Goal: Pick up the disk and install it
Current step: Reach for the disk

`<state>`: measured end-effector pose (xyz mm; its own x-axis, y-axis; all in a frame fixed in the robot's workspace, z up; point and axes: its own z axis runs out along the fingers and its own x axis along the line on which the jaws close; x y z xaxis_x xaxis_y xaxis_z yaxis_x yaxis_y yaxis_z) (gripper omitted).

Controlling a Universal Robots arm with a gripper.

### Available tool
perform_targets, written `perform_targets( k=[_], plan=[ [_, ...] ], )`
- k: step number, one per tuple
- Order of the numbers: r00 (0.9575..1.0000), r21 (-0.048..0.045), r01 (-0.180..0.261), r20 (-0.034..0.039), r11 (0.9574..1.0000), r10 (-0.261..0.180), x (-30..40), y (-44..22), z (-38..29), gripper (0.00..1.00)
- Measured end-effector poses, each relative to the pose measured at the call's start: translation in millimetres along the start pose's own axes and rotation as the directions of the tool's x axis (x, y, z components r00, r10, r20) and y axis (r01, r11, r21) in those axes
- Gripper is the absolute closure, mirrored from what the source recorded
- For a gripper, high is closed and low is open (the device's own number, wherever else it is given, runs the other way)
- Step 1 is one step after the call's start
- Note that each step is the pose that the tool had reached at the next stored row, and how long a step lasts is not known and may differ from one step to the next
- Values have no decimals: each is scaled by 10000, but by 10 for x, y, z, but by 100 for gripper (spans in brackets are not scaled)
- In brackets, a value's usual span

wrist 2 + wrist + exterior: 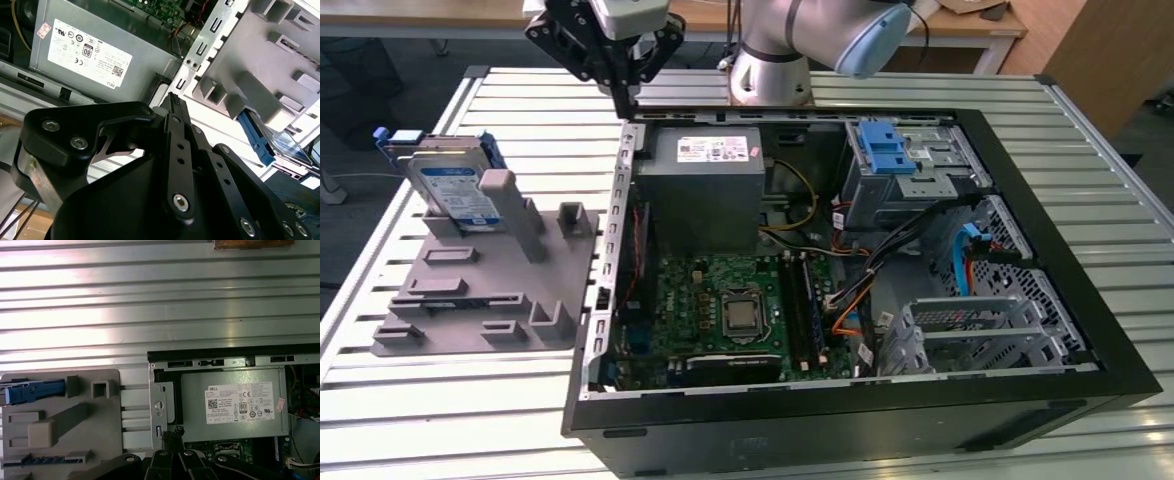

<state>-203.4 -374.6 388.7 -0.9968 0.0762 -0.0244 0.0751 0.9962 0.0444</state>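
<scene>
The disk (454,192) stands on edge in a slot at the far end of the grey holder (480,285), on the exterior view's left; its blue-and-white label faces the camera and blue rails run along its edges. Both wrist views catch it: one its blue rail (34,391), the other the disk (281,144) behind the holder. My gripper (628,100) hangs above the far left corner of the open computer case (1067,300), to the right of the disk and well apart from it. Its fingers (173,102) are pressed together, shut on nothing.
Inside the case sit a grey power supply box (707,190) with a white sticker, a metal cage with a blue latch (894,150), the green motherboard (720,310) and a second metal cage (974,335). The slatted metal table (454,400) carries everything.
</scene>
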Motion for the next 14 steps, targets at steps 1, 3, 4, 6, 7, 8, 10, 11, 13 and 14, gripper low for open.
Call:
perform_targets(
  k=[1, 3, 4, 6, 7, 8, 10, 11, 13, 14],
  plan=[
    [10000, 0, 0, 0, 10000, 0, 5, 2, 0, 89],
    [10000, 0, 0, 0, 10000, 0, 14, 7, 0, 89],
    [10000, 0, 0, 0, 10000, 0, 18, 10, 0, 89],
    [10000, 1, 0, 0, 10000, 0, 25, 16, 1, 89],
    [10000, 1, 0, -1, 10000, 0, 29, 18, 1, 89],
    [10000, 1, 0, 0, 10000, 0, 31, 19, 1, 89],
    [10000, 0, 0, 0, 10000, 0, 33, 19, 1, 89],
    [10000, 0, 0, 0, 10000, 0, 38, 19, 1, 89],
    [10000, 0, 0, 0, 10000, 0, 41, 18, 0, 89],
    [10000, 0, 0, 0, 10000, 0, 44, 18, 0, 89]
  ],
)
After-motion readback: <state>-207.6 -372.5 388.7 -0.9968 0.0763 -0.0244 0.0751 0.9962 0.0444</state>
